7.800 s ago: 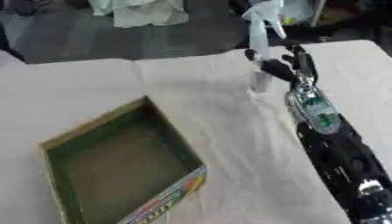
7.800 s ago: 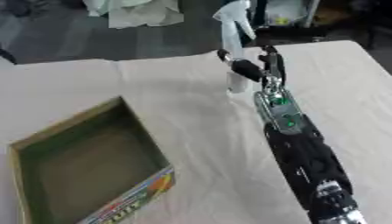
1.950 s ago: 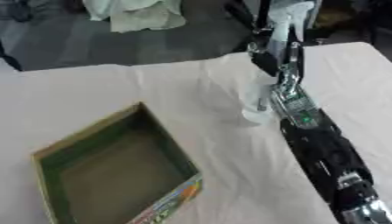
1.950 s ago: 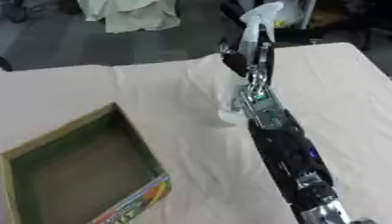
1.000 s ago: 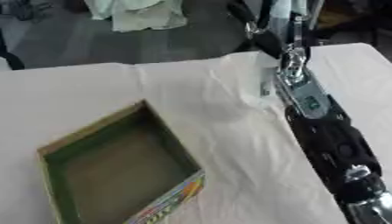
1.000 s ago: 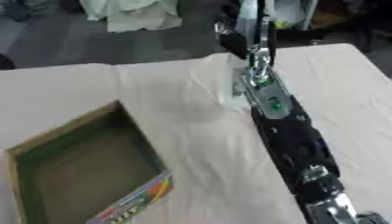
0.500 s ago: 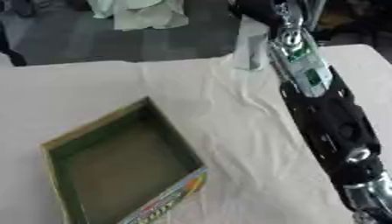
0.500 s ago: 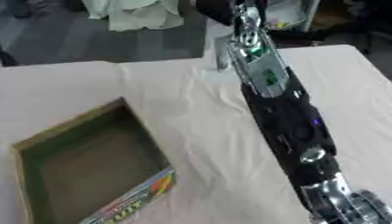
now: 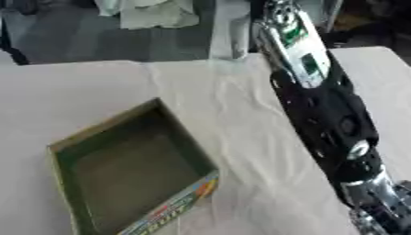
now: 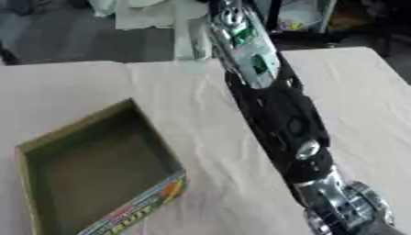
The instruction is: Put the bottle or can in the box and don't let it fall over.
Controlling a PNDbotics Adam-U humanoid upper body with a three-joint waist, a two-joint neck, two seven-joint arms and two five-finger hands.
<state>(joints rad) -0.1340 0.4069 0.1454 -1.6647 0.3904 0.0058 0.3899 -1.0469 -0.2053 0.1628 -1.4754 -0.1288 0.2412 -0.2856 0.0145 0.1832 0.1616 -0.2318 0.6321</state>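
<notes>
- The box [image 9: 173, 209] lies open-topped on the desk [image 9: 72, 96]. It is green inside, with a strip of bright print along its near outer wall. It sits askew, one corner pointing away from the robot.
- Nothing shows inside the box; only its dull floor and walls are seen.
- A white cloth [image 9: 241, 119] covers the desk. It is creased in long folds that run away from the box's right side toward the far edge.
- The bottle [image 9: 231, 32] is pale and slim and looks upright. It is well beyond the box, up and to the right of the box's far corner, at the far edge of the desk. It is outside the box and well apart from it.
- The bottle's base hangs above the cloth.
- The right arm [image 10: 273, 110] is black with a green and white panel near the wrist. It runs to the right of the box from the near right corner of the view up to the bottle.
- The right hand [image 9: 263, 13] is blurred at the top edge, farther from the box than the bottle and just right of it. It is closed on the bottle.
- The arm does not touch the box.
</notes>
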